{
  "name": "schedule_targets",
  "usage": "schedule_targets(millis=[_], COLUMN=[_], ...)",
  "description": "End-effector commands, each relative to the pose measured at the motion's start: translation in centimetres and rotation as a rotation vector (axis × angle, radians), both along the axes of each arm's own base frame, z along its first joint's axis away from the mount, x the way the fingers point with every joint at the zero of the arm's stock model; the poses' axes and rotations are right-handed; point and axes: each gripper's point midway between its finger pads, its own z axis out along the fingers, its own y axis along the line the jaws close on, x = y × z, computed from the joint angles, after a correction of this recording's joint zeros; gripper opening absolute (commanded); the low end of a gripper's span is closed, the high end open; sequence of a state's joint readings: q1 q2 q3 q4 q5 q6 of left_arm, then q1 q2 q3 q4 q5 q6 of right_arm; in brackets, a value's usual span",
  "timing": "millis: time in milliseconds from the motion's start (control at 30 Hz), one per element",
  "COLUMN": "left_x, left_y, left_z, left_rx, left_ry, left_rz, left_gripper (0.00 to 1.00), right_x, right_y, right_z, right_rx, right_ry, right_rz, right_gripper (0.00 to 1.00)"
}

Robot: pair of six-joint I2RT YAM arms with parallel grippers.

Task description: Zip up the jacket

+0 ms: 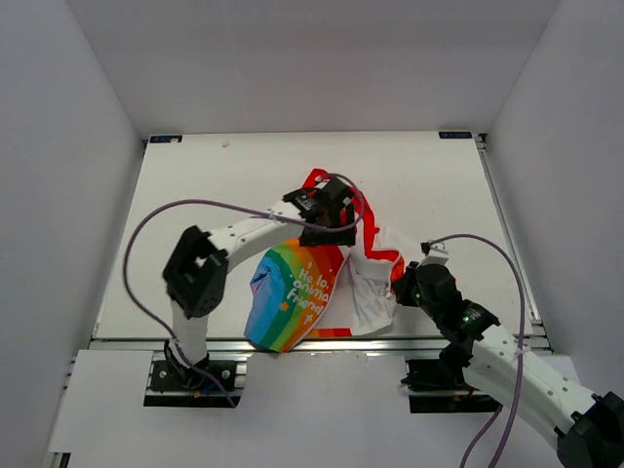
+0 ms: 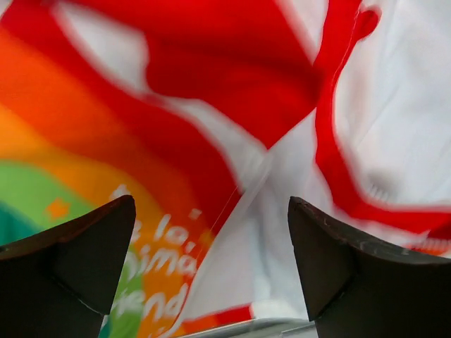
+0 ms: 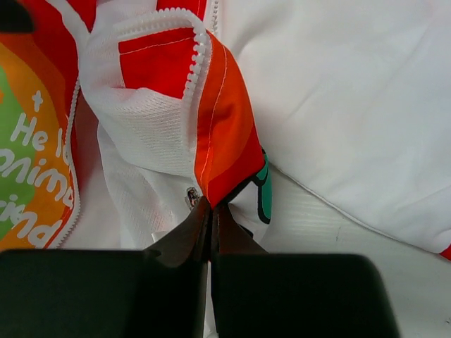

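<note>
Right gripper [image 3: 210,211], closest in, is clamped shut on a corner of the jacket [image 1: 302,292], which lies crumpled and unzipped near the front edge of the table [image 1: 195,175]. Farther out, the left gripper [image 2: 211,211] hovers over the red collar, jaws wide, holding nothing. That thin pinch may slip under a pull, skewing the zipper teeth [image 3: 197,63]. I cannot find the slider, and the left wrist view is blurred.
</note>
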State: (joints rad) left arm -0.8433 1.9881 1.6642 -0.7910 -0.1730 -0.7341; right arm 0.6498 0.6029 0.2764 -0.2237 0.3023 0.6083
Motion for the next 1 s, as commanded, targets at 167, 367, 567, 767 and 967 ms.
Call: schedule_targets(millis=[167, 367, 567, 767, 967], left_x=[-6.4, -3.9, 1.6, 7.9, 11.7], left_y=[4.7, 5.7, 7.1, 6.3, 5.8], left_z=[-1.0, -4.2, -7.0, -7.0, -3.8], left_rx=[-0.078, -0.008, -0.046, -0.077, -0.072], left_ry=[0.031, 0.02, 0.051, -0.022, -0.043], left_rz=[-0.06, -0.003, 0.039, 0.064, 0.06], left_gripper=[0.98, 0.98, 0.98, 0.98, 0.98], right_x=[-0.7, 0.8, 5.0, 11.2, 15.9], right_y=[0.9, 2.2, 2.6, 3.4, 4.4], right_z=[-2.9, -4.1, -3.3, -1.5, 3.4], right_rx=[-0.053, -0.061, -0.139, -0.201, -0.207], right_ry=[0.085, 0.125, 0.077, 0.001, -0.066], right_rz=[0.085, 0.078, 0.003, -0.034, 0.016], right_gripper=[0.0, 0.0, 0.0, 0.0, 0.0])
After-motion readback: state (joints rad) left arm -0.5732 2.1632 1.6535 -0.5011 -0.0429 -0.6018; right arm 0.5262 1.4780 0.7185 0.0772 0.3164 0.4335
